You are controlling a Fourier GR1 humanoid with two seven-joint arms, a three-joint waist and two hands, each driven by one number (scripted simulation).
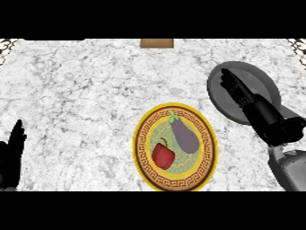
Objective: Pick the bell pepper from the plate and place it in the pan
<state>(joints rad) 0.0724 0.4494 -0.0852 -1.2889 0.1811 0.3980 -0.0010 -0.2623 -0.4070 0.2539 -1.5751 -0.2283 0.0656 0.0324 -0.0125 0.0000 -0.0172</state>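
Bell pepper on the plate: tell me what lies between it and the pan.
The eggplant lies on the same plate, just right of the bell pepper, on the side toward the pan. The open right hand is over the pan. Otherwise only bare counter separates them.

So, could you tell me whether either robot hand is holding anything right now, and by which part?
Nothing is held. The right robot hand hangs open over the pan; the left robot hand rests open. The bell pepper lies on the plate.
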